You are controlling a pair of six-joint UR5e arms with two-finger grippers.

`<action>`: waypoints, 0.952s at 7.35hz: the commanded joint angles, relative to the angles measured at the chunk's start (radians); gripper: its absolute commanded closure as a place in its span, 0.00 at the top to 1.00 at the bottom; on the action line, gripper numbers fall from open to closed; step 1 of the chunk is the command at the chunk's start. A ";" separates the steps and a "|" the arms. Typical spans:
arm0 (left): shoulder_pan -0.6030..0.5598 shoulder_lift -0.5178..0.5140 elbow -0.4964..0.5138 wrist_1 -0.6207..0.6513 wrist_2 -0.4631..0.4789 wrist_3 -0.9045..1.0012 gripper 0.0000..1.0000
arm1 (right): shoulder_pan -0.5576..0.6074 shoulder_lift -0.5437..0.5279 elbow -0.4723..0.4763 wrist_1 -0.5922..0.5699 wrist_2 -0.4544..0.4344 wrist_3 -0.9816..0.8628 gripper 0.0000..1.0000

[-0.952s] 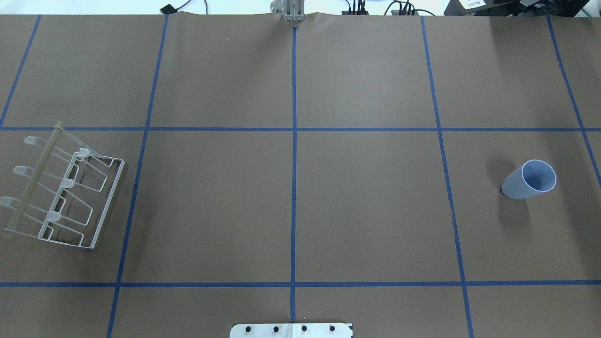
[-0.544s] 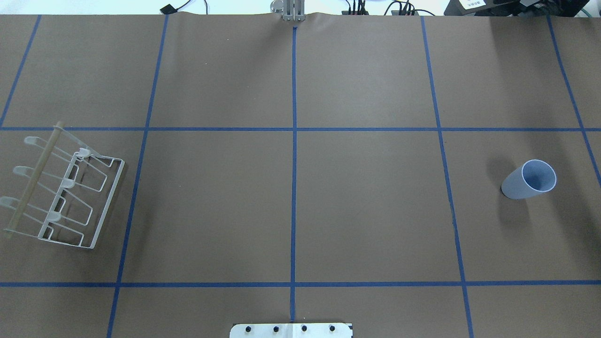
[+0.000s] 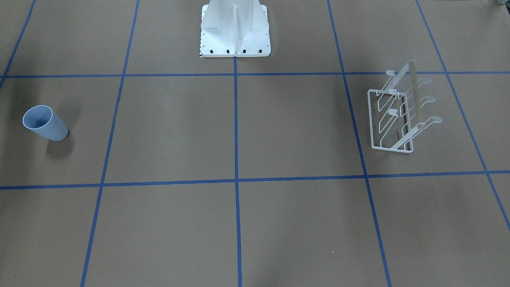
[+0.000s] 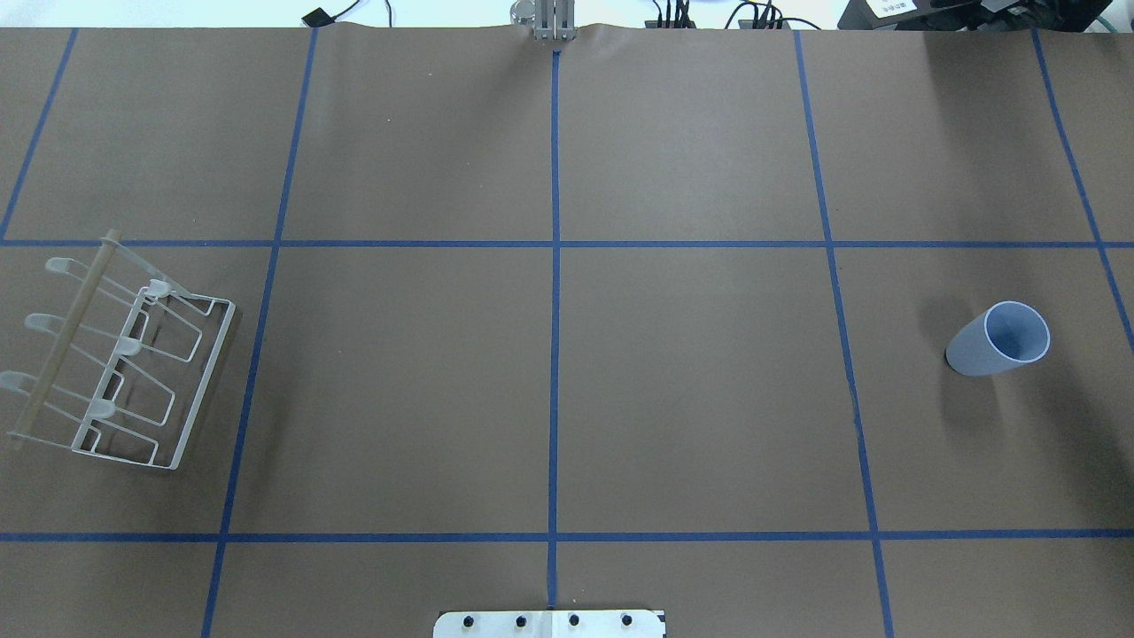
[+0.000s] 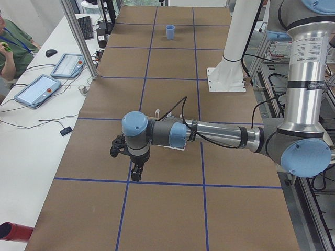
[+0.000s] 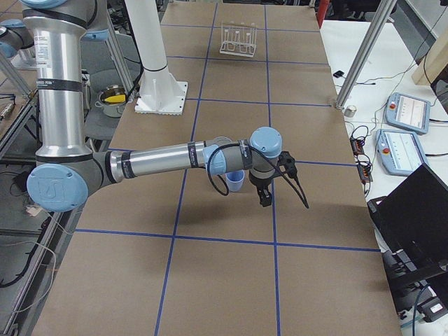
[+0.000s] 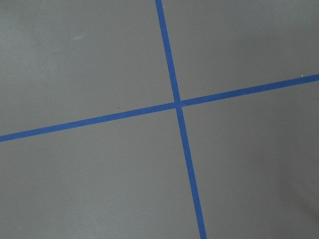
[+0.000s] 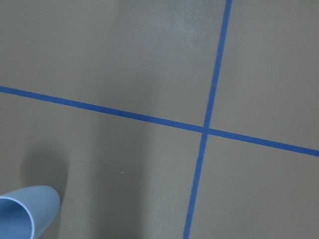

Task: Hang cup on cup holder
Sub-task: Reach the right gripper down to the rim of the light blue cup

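The right gripper [image 6: 266, 199], black and two-fingered, hangs fingers-down over the brown paper-covered table [image 6: 224, 280] on the near arm in the right-side view; from there I cannot tell whether its jaws are wide or narrow. Just beyond it stands the light blue tapered plastic cup [image 4: 997, 341], upright, mouth up, clear of the fingers, on the robot's right side. Blue tape lines [image 4: 554, 354] grid the table. Well apart, at the far left end, sits the white wire cup holder [image 4: 124, 354] with its light wooden top rod. The left gripper [image 5: 136, 173] hovers seemingly near that rack, its opening equally unclear
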 commanded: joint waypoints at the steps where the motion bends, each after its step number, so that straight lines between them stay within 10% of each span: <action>1: 0.000 0.001 0.000 0.000 0.000 0.000 0.98 | -0.124 -0.050 -0.003 0.164 -0.003 0.058 1.00; 7: 0.001 -0.001 0.001 0.000 0.000 -0.006 0.98 | -0.251 -0.040 -0.016 0.168 -0.020 0.105 1.00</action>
